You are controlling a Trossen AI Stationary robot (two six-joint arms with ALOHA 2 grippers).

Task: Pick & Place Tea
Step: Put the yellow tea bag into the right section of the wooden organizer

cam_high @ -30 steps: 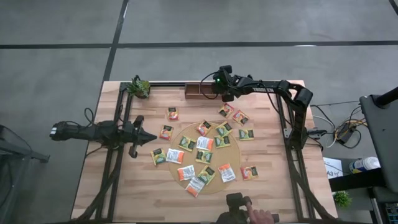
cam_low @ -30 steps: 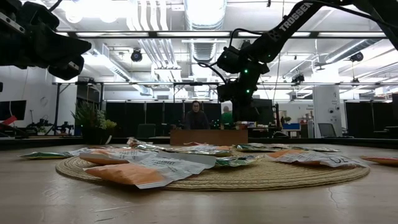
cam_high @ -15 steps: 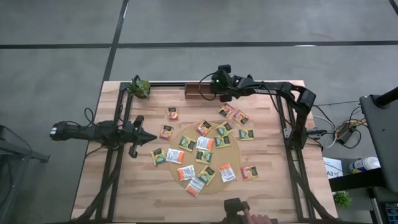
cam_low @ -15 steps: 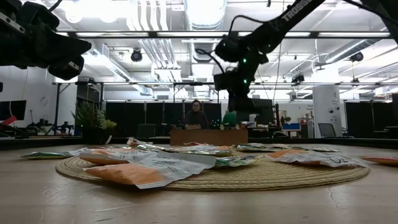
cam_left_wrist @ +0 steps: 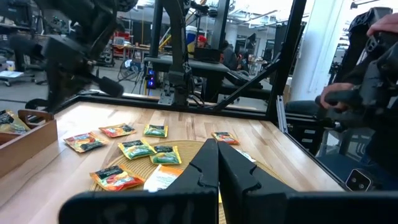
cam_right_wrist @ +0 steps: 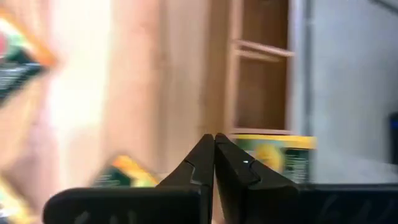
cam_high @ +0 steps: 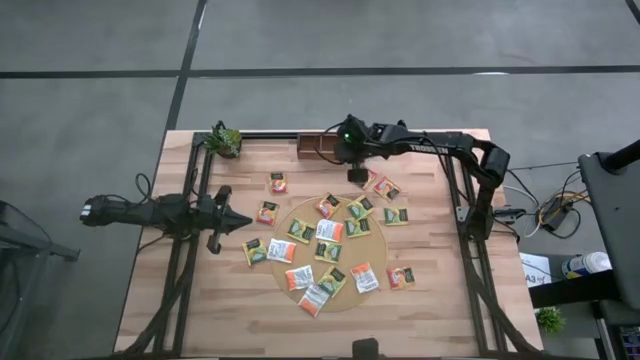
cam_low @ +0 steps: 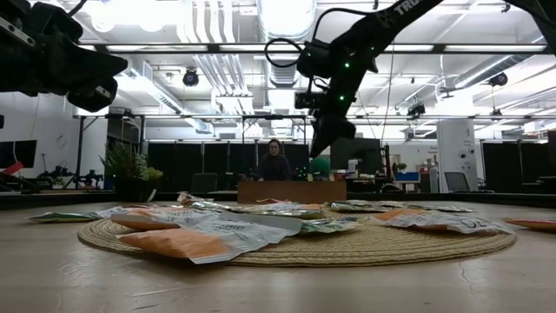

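The right gripper (cam_high: 357, 176) hangs near the desk's far edge, fingers together and empty, beside the wooden tray (cam_high: 318, 146), seemingly between sachets. The left gripper (cam_high: 240, 220), also closed, waits at the left edge. The tea sachets (cam_high: 328, 232) lie scattered on and around the round mat (cam_high: 375, 245) at the desk's middle.

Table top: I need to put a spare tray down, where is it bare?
The table's near strip below the round mat is bare, as is the left side around the shut left gripper. Tea sachets crowd the mat and its surroundings.
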